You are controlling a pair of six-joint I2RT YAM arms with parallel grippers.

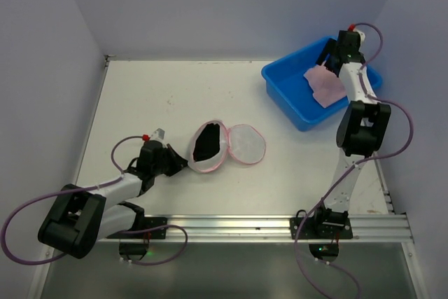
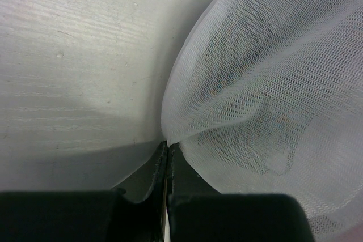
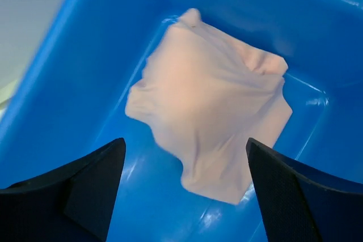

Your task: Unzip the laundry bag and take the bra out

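The laundry bag [image 1: 218,155], white mesh with pink trim, lies unzipped mid-table, its opening showing dark inside. Its round lid flap [image 1: 247,143] lies flat to the right. My left gripper [image 1: 183,161] is shut on the bag's left mesh edge; in the left wrist view the fingers [image 2: 168,145] pinch a fold of mesh [image 2: 266,83]. A pale pink garment lies in the blue tub [image 1: 283,96]. My right gripper [image 1: 329,61] hovers open and empty over it; the right wrist view shows the garment [image 3: 210,100] between and beyond the spread fingers.
The blue tub [image 3: 68,66] stands at the back right of the white table [image 1: 154,96]. Grey walls close in the back and both sides. A metal rail [image 1: 266,227] with the arm bases runs along the near edge.
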